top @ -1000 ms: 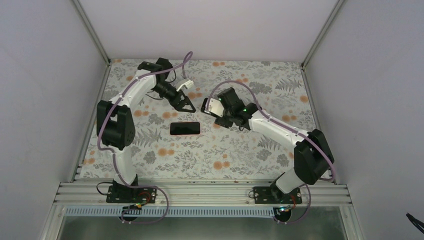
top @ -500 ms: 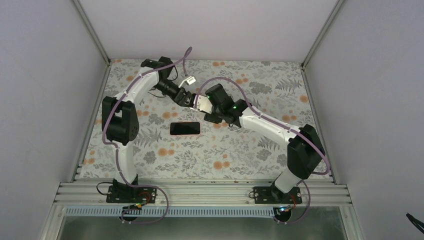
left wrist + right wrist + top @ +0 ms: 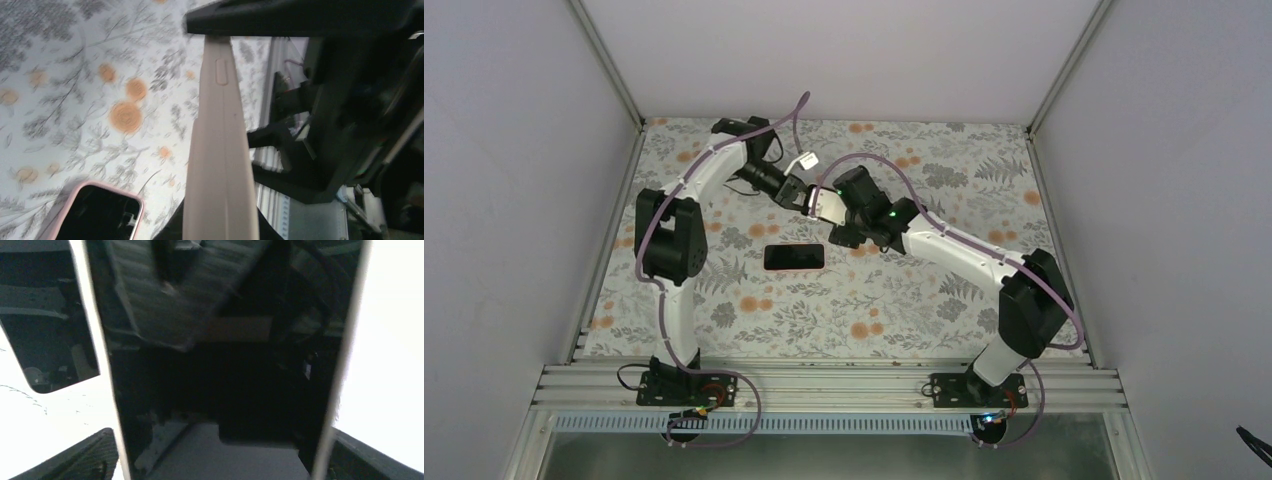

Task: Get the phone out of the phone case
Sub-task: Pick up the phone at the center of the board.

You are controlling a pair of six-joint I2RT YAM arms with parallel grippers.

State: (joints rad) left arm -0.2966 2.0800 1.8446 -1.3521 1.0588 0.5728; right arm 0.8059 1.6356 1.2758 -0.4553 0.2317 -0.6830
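The phone case (image 3: 220, 150) is pale beige with a raised side button and hangs in the air over the back of the table. My left gripper (image 3: 220, 235) is shut on its narrow edge. In the top view it is a small pale slab (image 3: 827, 208) between my left gripper (image 3: 809, 196) and my right gripper (image 3: 831, 212). A glossy black face (image 3: 220, 365) between pale edges fills the right wrist view; it looks like the phone's screen. The right gripper (image 3: 222, 460) has a finger (image 3: 95, 457) on either side of it; contact is unclear.
A black-faced phone with a pink rim (image 3: 794, 257) lies flat on the flowered table, just in front of the two grippers, and shows again in the left wrist view (image 3: 95, 212). The aluminium rail (image 3: 824, 385) with both arm bases runs along the near edge.
My right arm carried the pale case to the left and back. My left gripper swung right to meet it and went from wide open to shut on its edge.
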